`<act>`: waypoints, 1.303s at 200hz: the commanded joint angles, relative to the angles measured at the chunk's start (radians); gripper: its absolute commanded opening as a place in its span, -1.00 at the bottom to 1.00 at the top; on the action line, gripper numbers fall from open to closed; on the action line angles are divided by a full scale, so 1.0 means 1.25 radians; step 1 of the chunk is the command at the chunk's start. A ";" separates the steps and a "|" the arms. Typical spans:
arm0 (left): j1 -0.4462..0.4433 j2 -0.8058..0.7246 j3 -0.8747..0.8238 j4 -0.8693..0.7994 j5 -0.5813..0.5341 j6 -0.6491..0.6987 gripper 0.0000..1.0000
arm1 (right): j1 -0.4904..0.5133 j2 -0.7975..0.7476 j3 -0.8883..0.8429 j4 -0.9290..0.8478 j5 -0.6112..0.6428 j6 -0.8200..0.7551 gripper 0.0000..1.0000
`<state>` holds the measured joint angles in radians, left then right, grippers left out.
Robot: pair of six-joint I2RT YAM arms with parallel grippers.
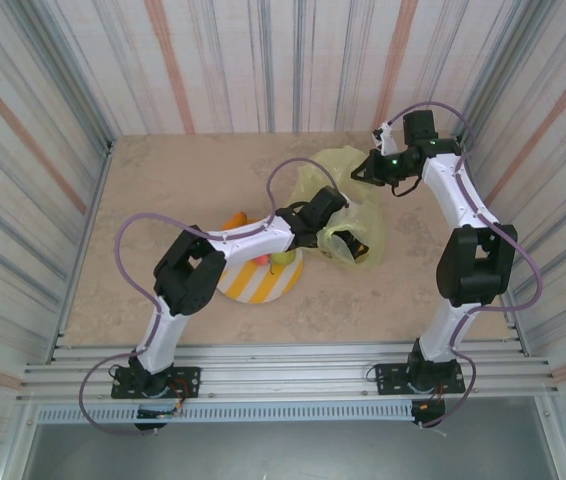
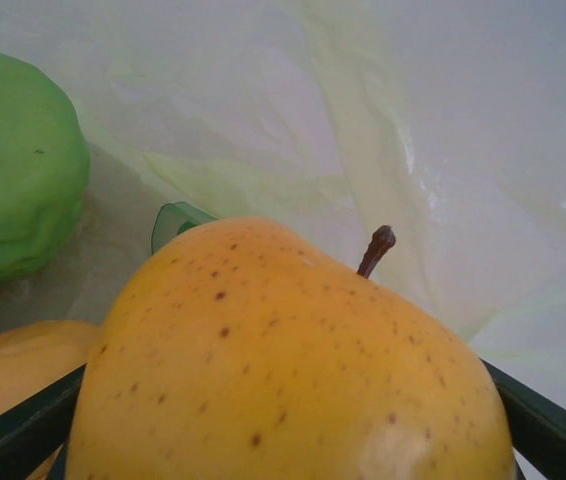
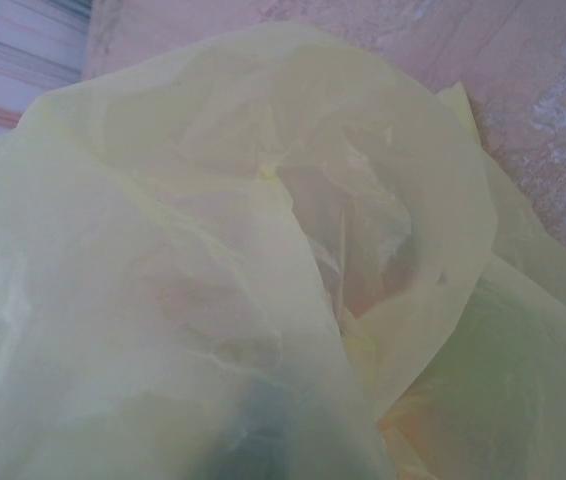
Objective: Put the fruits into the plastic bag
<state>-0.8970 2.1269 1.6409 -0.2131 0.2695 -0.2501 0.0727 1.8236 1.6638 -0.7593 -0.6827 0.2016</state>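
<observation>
While the right gripper [image 1: 366, 172] stands closed at the far edge of the bag [image 1: 323, 165], pinching the thin film and holding that edge up, the left arm reaches across the middle of the table [image 1: 163, 200] with the left gripper [image 1: 335, 222] down among the bag's folds.

From the left wrist, a yellow fruit [image 2: 283, 360], speckled brown with a short brown stem, sits between the two dark fingers [image 2: 538, 415]. The fingers stand wide on either side of it. Whether they press on the fruit or stand clear of it cannot be told. Pale yellow-green film lies behind and around the fruit. A green fruit [image 2: 13, 160] rests to the left on the film, and part of an orange-yellow fruit [image 2: 8, 365] shows low on the left, beside one finger.

From the right wrist, crumpled translucent film is seen up close, with bare table at the upper right.

From above, a round yellow-and-white striped plate [image 1: 253, 285] lies just left of the bag, under the left forearm. An orange piece [image 1: 235, 221] sits at its far rim, and a green piece [image 1: 283, 259] and a small red piece [image 1: 262, 261] sit near its right side.
</observation>
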 commanded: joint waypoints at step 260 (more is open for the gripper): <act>0.159 -0.555 -0.501 0.061 -0.028 -0.028 0.82 | -0.012 0.001 -0.008 -0.016 -0.016 -0.012 -1.00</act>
<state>-0.7280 1.5322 1.0637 -0.1730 0.2352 -0.2565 0.0650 1.8236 1.6638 -0.7597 -0.6827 0.2012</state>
